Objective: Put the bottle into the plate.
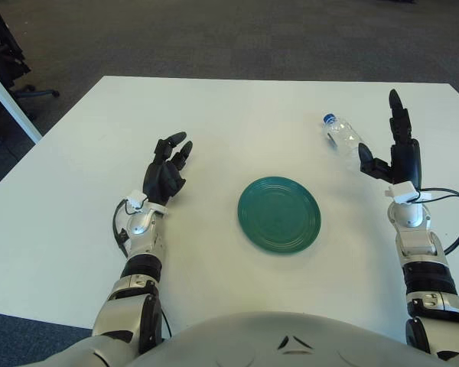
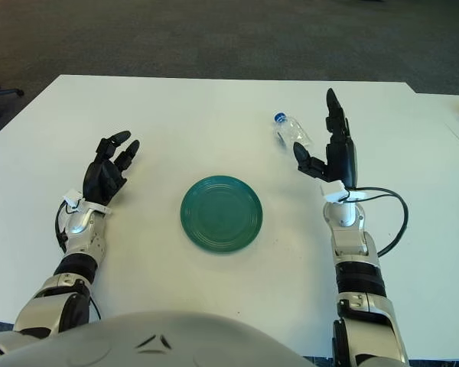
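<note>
Bottle (image 1: 342, 135) clear, blue-capped, lying beside right hand (image 1: 392, 155), fingers spread, holding nothing

Even, bright overhead light fills both views. The white table (image 1: 237, 115) shows no glare, and only faint, soft shadows lie beneath the left hand (image 1: 166, 170) and right hand (image 1: 396, 153). Everything is in focus.

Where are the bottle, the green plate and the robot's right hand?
bottle (image 1: 343, 138), left eye view, on its clear body.
green plate (image 1: 252, 225), left eye view, on its rim.
right hand (image 2: 333, 157), right eye view, on its palm.
</note>
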`<state>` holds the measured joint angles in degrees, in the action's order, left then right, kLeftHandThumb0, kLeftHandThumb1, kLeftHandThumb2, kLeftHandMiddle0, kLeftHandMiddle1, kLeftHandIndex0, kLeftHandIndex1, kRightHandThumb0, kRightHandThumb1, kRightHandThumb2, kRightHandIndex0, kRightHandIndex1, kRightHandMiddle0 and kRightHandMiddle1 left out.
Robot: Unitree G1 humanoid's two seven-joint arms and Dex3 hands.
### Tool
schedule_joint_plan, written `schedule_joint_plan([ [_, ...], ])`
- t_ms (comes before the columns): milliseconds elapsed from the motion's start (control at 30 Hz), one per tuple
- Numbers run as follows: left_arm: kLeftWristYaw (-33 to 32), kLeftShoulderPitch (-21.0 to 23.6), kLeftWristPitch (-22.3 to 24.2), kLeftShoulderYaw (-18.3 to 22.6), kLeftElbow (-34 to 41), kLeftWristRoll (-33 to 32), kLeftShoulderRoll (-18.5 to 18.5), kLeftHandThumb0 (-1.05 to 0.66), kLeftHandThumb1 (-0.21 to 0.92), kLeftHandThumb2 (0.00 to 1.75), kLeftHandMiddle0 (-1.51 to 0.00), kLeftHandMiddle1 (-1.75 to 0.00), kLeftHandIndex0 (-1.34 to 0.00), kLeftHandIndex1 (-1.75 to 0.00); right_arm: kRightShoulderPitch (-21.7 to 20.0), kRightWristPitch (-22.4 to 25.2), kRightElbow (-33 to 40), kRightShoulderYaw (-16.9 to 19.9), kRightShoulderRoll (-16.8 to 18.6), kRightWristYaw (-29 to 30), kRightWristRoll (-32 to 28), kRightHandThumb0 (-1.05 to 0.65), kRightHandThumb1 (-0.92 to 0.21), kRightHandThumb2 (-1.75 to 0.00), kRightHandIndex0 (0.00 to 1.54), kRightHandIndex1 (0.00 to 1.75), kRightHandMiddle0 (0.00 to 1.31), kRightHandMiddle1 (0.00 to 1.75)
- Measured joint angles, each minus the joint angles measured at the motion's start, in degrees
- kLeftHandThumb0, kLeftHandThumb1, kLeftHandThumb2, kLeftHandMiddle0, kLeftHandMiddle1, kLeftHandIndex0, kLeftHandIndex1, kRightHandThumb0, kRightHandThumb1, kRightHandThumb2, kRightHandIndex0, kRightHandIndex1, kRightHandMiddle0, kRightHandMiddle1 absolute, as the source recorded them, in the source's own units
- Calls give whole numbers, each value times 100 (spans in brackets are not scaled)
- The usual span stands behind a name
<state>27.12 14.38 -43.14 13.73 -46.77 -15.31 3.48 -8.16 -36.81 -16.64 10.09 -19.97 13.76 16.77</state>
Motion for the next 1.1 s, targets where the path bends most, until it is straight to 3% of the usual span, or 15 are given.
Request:
schedule_joint_plan([
  [767,66,46,-43,20,-88,5,32,-66,92,101,-37,0,0,-86,45,53,87,-4,65,1,-17,-105,-92,-75,0,0,0,0],
  [1100,-52,47,-43,14,-88,25,26,-64,92,101,-38,0,0,-88,43,407,88,7,65,1,-18,-105,-92,-74,0,0,1,0],
])
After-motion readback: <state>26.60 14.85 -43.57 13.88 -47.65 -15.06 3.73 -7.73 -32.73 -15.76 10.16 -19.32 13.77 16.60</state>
